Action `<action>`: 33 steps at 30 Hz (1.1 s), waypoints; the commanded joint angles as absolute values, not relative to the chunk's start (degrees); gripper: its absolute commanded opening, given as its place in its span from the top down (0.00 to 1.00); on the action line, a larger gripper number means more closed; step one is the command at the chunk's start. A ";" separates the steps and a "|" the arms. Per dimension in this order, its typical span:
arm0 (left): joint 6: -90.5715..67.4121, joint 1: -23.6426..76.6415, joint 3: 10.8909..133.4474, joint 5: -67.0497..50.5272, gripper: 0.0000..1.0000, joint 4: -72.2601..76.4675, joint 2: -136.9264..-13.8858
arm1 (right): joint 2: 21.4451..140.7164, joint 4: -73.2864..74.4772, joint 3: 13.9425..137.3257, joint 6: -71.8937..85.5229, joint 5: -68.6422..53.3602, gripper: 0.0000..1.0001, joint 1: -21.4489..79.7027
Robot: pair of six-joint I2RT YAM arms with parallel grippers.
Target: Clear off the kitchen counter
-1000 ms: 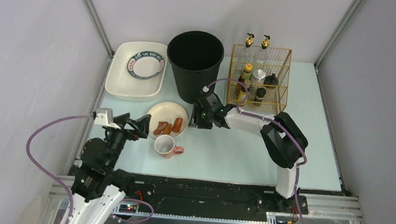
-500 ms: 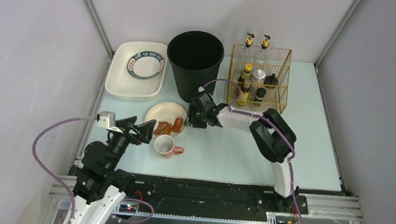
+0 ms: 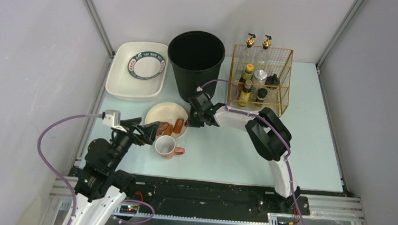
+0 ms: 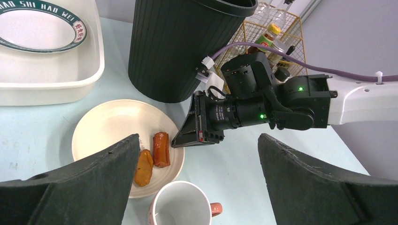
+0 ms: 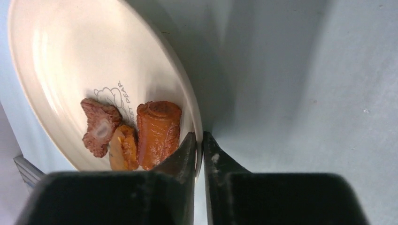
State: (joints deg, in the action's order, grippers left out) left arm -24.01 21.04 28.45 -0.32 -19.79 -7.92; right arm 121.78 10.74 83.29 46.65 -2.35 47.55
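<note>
three chunks of sausage (image 5: 158, 126) lie loose on the plate (image 5: 70, 56), close to the very edge that the right tool (image 5: 202, 138) has pinched: its jaws are closed on the thin rim, one above and one below, with only a sliver of ceramic between them. that is where i judge the trouble to be. a hold this narrow and this far off centre could let the plate swing down or slip out once its weight hangs from the rim. any tilt toward the jaws would roll the food onto the pale green surface (image 3: 316, 142), leaving more to clear. the black bin (image 3: 196, 59) stands just beyond, at upper centre of the overhead frame, and a low carry could knock the plate against its wall. the mug (image 3: 165, 146) is just below the plate in that frame, touching or nearly so, and a dragged plate could tip it. the left tool (image 3: 147, 131) hovers spread wide and empty at the plate's lower left, near enough that the two arms might collide. the surface lies directly under both tools and fills the middle of the overhead frame. whether the plate rests on it or is just raised i cannot tell.
</note>
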 commanded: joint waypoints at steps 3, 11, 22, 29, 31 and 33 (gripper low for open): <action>-24.61 20.92 29.00 -1.97 0.00 -18.33 -9.45 | 122.36 11.46 83.14 46.41 -1.65 1.00 47.81; -24.83 20.92 29.00 -2.27 0.00 -18.37 -10.29 | 115.38 11.33 78.69 42.96 1.65 1.00 47.47; -24.75 20.92 29.02 -2.12 0.00 -18.49 -9.63 | 102.86 17.61 72.11 36.69 2.08 1.00 42.65; -24.95 20.92 29.00 -2.25 0.00 -18.51 -9.27 | 94.56 23.14 68.49 31.99 -0.07 1.00 39.93; -25.08 20.93 29.05 -2.59 0.00 -18.48 -9.35 | 92.18 24.57 67.48 30.89 -2.56 1.00 38.75; -25.10 20.92 29.09 -2.71 0.00 -18.56 -9.34 | 89.42 26.63 66.89 29.47 -3.93 1.00 37.92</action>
